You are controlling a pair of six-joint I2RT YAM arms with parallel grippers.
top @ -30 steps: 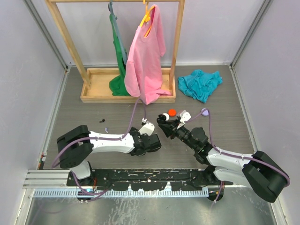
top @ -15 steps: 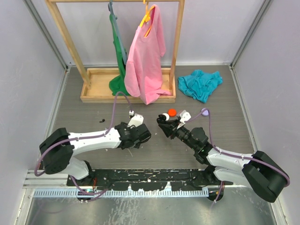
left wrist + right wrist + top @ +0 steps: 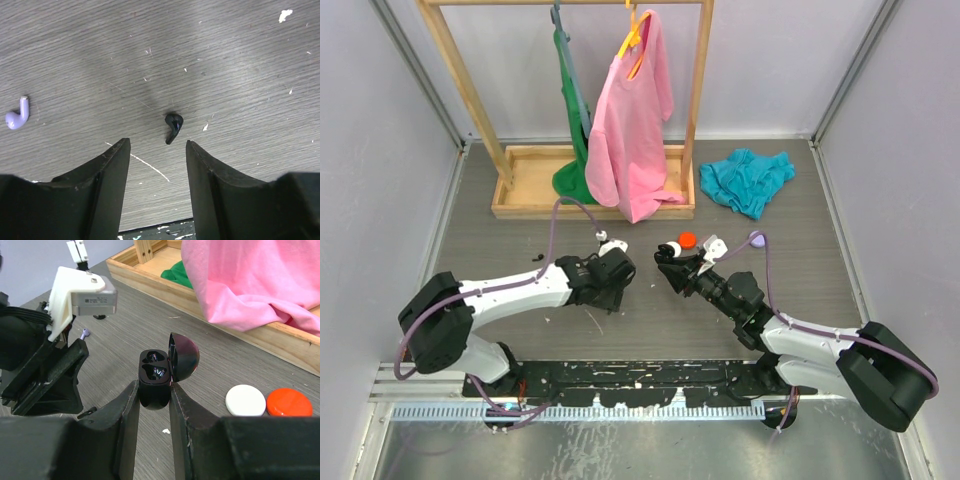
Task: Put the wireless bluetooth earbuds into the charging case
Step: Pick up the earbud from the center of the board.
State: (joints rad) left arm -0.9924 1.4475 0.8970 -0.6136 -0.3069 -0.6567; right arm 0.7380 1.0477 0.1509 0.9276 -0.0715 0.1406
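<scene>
Hovering left gripper [image 3: 157,146] pointed down, jaws apart, black earbud [image 3: 173,128] at 12 o'clock | right gripper [image 3: 153,391] clamping open-lidded charging case [image 3: 155,371]

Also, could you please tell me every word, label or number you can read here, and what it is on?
No text is legible.
Grey sticker on the left arm's white camera housing: printed lines, too small and blurred to read.
Black charging case: no lettering visible.

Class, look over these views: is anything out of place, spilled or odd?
Yes: a black earbud and a lilac earbud lie loose on the table, outside the open charging case that the right gripper holds.
</scene>
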